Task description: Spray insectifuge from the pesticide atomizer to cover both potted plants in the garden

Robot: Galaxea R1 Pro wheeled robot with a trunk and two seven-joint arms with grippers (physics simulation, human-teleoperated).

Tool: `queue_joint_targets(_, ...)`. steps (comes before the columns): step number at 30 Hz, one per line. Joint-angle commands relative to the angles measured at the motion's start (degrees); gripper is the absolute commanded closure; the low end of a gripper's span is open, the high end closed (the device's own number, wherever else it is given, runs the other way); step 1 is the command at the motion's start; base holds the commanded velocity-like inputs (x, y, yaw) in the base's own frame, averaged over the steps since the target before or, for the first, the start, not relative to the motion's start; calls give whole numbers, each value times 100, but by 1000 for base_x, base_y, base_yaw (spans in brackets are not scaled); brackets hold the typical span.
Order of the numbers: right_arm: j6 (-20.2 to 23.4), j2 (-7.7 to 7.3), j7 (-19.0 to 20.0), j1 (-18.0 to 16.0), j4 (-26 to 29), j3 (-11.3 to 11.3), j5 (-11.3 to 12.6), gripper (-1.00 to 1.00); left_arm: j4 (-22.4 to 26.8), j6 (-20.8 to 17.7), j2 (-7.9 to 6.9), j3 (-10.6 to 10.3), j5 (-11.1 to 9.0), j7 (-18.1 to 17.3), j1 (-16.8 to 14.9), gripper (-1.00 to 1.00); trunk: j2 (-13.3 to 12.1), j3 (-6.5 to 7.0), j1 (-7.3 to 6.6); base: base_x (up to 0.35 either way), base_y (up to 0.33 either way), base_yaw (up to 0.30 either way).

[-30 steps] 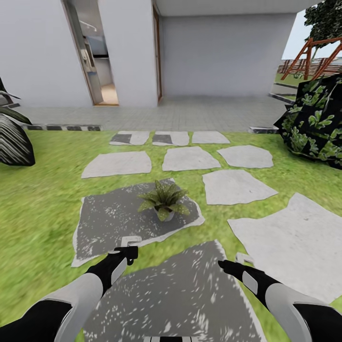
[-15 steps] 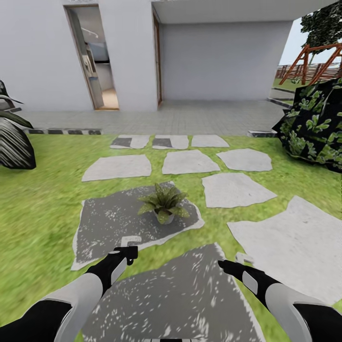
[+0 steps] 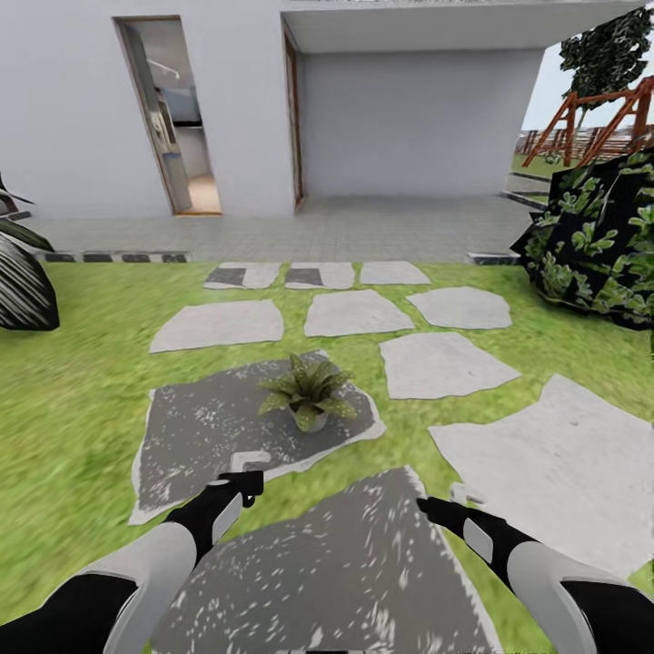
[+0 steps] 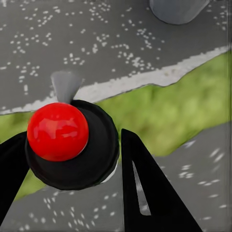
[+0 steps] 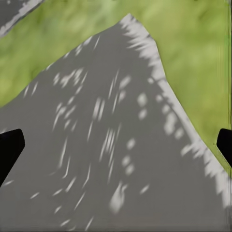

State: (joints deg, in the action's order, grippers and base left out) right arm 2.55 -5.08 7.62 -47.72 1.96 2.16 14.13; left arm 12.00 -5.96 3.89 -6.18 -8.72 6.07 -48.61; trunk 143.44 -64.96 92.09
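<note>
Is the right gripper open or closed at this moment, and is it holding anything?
Open and empty. In the right wrist view the right gripper has its jaws at opposite edges, with nothing but a grey stone slab between them.

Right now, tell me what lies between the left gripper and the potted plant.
In the head view, only ground: the dark speckled stone slab under the potted plant and a thin strip of grass before the left gripper, which holds the pesticide atomizer.

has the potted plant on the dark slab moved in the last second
No. The potted plant sits at the same spot on its dark speckled slab. Both slid together slightly down and left in the head view, along with the house doorway, so the camera moved.
</note>
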Motion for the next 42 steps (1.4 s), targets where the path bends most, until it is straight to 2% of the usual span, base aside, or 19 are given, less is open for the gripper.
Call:
queue_joint_targets(1,27,-1,20,-1,6,21,28,-100,13,-32,-2,-50,-59,35,0,100,2,2,-1,0,0,-161)
queue_joint_targets(42,27,-1,12,-1,6,21,28,-100,4,-37,4,-50,-59,35,0,100,2,238,-1,0,0,-248)
